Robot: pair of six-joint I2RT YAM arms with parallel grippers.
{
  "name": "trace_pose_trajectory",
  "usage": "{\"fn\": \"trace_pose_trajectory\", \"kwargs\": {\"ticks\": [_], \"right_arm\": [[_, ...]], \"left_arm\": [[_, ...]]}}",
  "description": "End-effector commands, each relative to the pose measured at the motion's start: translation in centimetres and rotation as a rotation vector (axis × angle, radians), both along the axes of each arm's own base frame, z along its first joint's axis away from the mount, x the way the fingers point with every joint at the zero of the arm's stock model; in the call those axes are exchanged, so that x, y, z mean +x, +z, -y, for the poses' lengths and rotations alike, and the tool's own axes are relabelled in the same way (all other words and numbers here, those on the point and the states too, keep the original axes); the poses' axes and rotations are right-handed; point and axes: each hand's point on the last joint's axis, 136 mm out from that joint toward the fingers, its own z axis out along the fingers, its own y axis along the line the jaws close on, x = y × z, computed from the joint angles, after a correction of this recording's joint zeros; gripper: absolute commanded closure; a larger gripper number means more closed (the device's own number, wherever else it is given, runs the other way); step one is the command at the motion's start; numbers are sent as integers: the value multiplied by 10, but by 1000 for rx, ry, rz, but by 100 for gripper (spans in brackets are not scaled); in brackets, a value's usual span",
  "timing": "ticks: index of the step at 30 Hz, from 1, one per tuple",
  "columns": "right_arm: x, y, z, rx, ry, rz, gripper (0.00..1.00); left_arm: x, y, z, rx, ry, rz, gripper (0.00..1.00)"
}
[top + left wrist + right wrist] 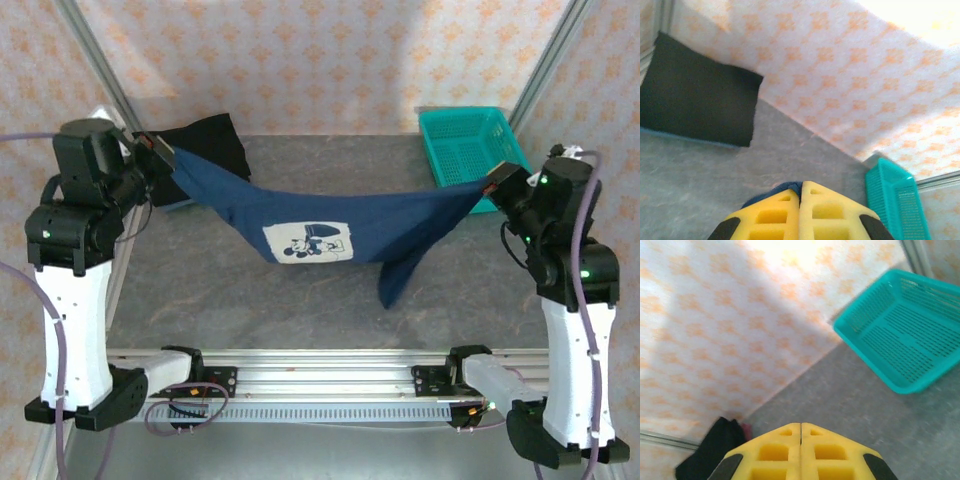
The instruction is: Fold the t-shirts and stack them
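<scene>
So the navy blue t-shirt [330,215] hangs stretched above the table [250,310], mouse print showing, sagging in the middle. The left gripper [160,150] and right gripper [494,183] each pinch one end, fingers clamped tight. The black t-shirt [205,145] lies at the far-left corner, and the teal basket [465,140] is far right.

place: robot lab test cell | evidence: aluminium frame posts [95,60], patterned cloth backdrop [320,60], grey tabletop [300,295]
</scene>
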Motion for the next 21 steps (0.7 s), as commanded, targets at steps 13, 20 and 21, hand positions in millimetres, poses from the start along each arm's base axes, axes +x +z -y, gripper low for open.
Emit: {"fn": "trace_pose_trajectory", "kwargs": {"ticks": [13, 20, 21], "right_arm": [[82, 58, -33, -24, 175, 93, 100], [200, 45, -17, 102, 178, 133, 100], [214, 43, -10, 127, 166, 143, 100]], "left_arm": [[98, 71, 17, -116, -102, 175, 99], [193, 71, 1, -261, -153, 266, 100], [201, 74, -2, -278, -157, 290, 100]]}}
